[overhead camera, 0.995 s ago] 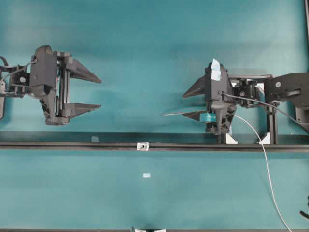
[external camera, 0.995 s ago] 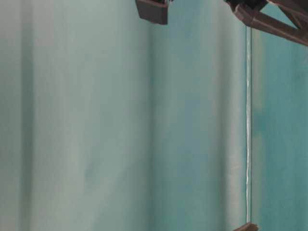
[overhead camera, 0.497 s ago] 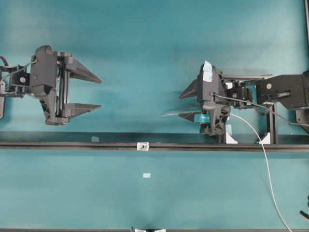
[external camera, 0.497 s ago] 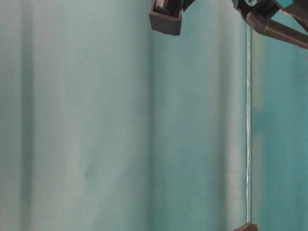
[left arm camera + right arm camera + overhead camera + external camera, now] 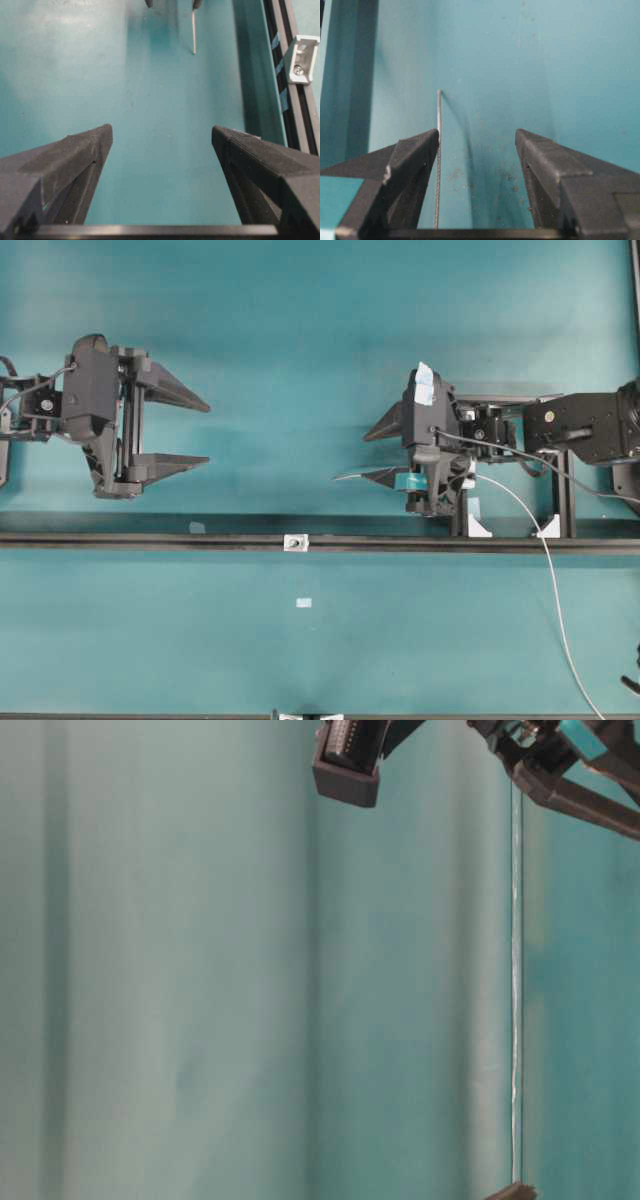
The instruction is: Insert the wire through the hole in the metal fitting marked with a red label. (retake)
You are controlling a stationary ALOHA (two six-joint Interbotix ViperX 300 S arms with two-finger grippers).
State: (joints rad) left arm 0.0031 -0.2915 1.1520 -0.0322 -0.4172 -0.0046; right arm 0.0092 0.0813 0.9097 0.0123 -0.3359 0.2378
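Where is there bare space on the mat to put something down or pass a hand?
Free: the mat between the left end effector and the right end effector, and the strip below the black rail, apart from a small pale rectangle. Crowded: the right side, with the wire and white brackets.

A teal table (image 5: 300, 330) carries everything. A long black rail (image 5: 150, 539) lies across it from side to side, and the small silvery metal fitting (image 5: 295, 542) sits on that rail, its dark hole (image 5: 296, 541) facing up. Nearer the front, a pale flat rectangle (image 5: 304, 603) lies alone on the bare surface. At the right, the wire (image 5: 556, 610) curves down across the rail and over the table to the front edge. White corner brackets (image 5: 478, 527) stand against the rail there. A second dark rail (image 5: 150, 717) seems to run along the front edge, though only a sliver shows.
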